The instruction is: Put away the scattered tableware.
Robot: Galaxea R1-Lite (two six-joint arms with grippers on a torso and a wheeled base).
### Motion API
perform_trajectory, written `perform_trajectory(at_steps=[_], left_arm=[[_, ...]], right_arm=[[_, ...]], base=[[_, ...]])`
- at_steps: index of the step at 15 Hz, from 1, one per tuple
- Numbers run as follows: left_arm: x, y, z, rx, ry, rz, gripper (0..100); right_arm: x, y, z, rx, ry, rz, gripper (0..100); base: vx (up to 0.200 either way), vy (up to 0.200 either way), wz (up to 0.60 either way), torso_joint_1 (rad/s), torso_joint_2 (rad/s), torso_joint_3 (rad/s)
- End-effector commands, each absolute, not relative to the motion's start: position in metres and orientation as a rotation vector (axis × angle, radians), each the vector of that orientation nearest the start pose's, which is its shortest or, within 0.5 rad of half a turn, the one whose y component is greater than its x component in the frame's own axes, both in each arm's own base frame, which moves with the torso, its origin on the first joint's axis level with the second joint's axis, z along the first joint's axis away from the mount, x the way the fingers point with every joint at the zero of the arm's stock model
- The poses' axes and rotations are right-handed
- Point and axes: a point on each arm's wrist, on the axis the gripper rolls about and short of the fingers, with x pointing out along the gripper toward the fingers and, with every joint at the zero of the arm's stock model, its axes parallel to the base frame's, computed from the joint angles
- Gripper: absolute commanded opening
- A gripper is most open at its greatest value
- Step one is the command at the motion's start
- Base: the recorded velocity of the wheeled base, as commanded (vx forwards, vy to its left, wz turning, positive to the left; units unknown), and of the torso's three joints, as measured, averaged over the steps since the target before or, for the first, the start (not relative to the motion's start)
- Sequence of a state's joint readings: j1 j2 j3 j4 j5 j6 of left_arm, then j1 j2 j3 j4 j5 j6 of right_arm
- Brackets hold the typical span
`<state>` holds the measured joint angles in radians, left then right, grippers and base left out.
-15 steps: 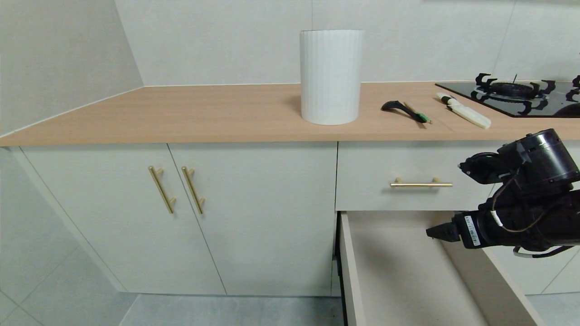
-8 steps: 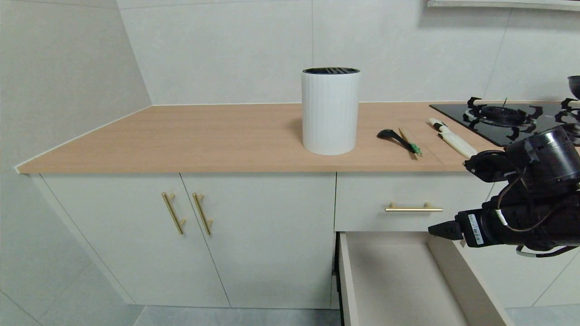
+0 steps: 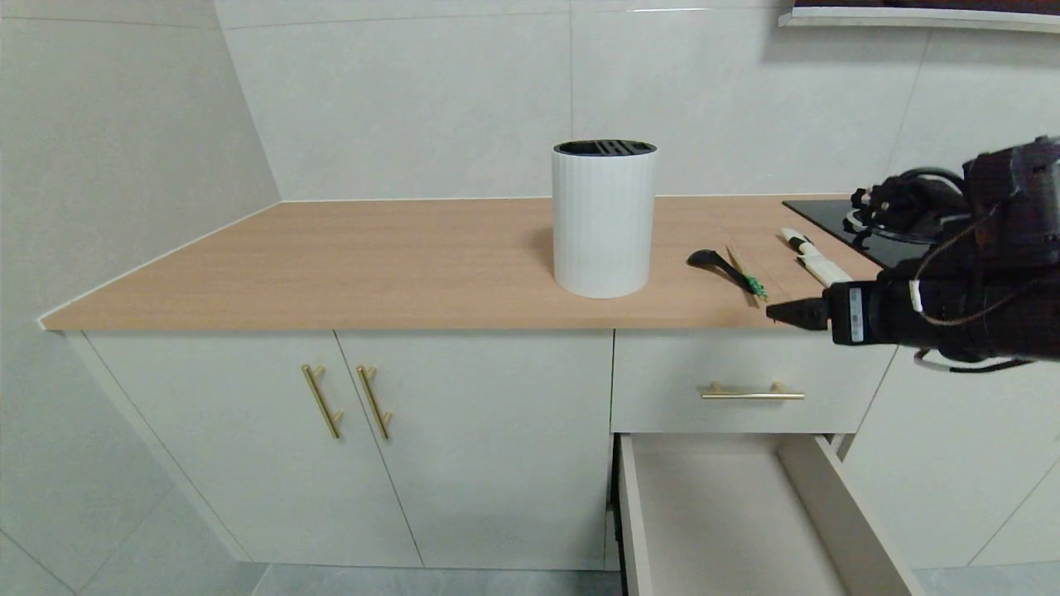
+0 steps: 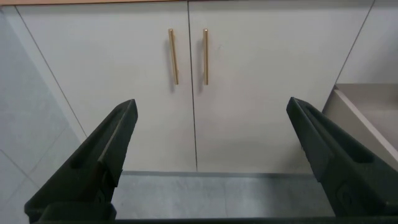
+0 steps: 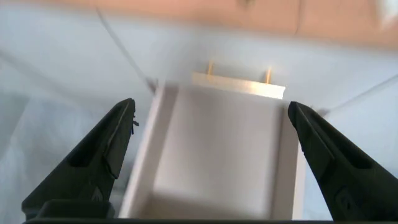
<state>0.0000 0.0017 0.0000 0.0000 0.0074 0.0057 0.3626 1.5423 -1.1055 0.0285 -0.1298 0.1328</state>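
Wooden counter (image 3: 373,265) — black spoon (image 3: 710,260), green-tipped chopsticks (image 3: 745,273), white knife (image 3: 816,263) lie right of white ribbed holder (image 3: 603,223) | right gripper (image 3: 782,313) spread, empty, risen from pale open drawer (image 3: 636,505) to counter edge — pickup likely next.

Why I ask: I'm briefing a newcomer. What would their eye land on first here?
A tall white ribbed cylindrical holder stands on the wooden counter, a black ladle and white knife lying to its right. Below, a pale drawer stands open, and the black right gripper hovers by the counter edge above it.
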Motion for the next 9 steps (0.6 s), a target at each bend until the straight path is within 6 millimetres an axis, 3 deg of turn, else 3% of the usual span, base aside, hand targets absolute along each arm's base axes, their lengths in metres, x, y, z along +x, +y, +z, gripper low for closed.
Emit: perform_trajectory(at_steps=[1,6,8,9], left_arm=[[-0.023,0.000,0.076,0.006,0.003,0.008,100],[-0.023,0.000,0.076,0.005,0.003,0.008,100],[-0.023,0.000,0.076,0.006,0.003,0.008,100],[-0.023,0.000,0.076,0.006,0.003,0.008,100]], right_arm=[[0.279,0.102,0.272,0.089,0.444,0.188,100],[0.304,0.112,0.296,0.174,0.524,0.140,100],[0.316,0.116,0.286,0.229,0.613,0.101,100],[0.328,0.121,0.271,0.205,0.642,0.057,100]], base=[[0.000,0.000,0.00,0.000,0.00,0.000],[0.000,0.000,0.00,0.000,0.00,0.000],[0.000,0.000,0.00,0.000,0.00,0.000],[0.000,0.000,0.00,0.000,0.00,0.000]])
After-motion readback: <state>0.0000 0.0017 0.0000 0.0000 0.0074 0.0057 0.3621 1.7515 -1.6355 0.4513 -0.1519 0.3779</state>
